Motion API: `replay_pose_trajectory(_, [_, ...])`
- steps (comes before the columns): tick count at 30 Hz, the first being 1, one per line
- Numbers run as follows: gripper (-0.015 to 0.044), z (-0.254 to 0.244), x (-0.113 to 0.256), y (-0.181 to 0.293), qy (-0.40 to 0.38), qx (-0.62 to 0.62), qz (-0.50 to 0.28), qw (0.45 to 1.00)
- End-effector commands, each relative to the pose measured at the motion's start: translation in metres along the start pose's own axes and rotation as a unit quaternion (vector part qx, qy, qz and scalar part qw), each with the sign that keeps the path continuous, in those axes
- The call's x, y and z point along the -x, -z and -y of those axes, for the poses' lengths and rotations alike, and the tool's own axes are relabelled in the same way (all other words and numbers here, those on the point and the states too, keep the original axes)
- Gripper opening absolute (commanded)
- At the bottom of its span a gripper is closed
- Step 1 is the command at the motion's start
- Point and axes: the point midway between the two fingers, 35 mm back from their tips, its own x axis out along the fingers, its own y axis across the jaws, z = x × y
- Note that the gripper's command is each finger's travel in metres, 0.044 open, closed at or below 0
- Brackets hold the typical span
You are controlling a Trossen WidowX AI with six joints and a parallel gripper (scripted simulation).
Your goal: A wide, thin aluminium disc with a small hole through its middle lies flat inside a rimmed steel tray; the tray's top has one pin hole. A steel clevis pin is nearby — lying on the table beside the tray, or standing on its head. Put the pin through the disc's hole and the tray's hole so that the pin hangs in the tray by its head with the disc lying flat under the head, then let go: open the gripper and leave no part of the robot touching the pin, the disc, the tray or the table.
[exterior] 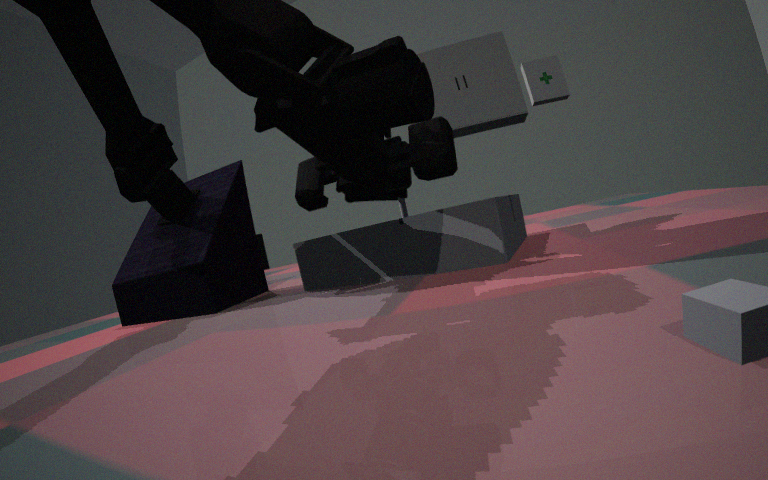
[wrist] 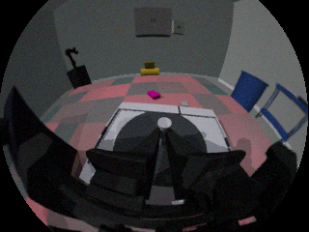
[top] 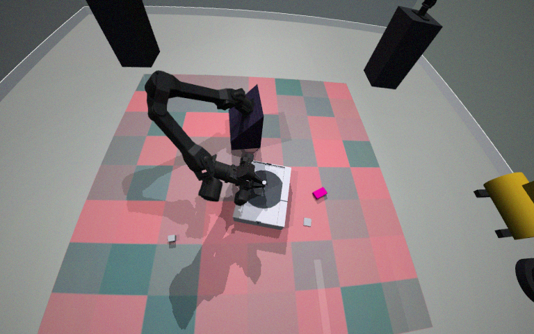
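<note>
Where the pincer (top: 261, 184) (exterior: 399, 196) (wrist: 162, 130) came together, one steel clevis pin (top: 263, 182) (exterior: 403, 207) (wrist: 164, 123) was pinched between its fingers, head uppermost, shank slightly tilted in the exterior view. Position: over the middle of the disc; the lower end met the tray's outline in that view, though, in fairness, the dim light left it unclear whether the tip had entered the hole.

Item: one wide aluminium disc (top: 271, 195) (wrist: 130, 132), dark grey, lying within the tray.

Item: one pale steel tray (top: 257, 220) (exterior: 351, 260) (wrist: 198, 112), rimmed, on a pink, grey and teal chequered tabletop (top: 220, 314) (exterior: 339, 396) (wrist: 111, 92).

Loose pieces: one magenta block (top: 319, 193) (wrist: 154, 94) and one small pale tile (top: 306, 222) (wrist: 184, 103), both apart from the tray; one pale cube (top: 171, 238) (exterior: 713, 322), well apart on the opposite side.

Support: one dark wedge (top: 245, 122) (exterior: 186, 249), beneath the black arm's base end, near the tray.
</note>
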Motion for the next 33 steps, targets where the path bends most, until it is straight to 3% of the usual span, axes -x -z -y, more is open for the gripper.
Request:
replay_pose_trajectory(1, [0.0000,0.0014,0.0004,0.0004,0.000,-0.003,-0.008,1.000])
replay_pose_trajectory(33, [0.0000,-0.0003,-0.0015,0.0003,0.008,0.015,-0.001,1.000])
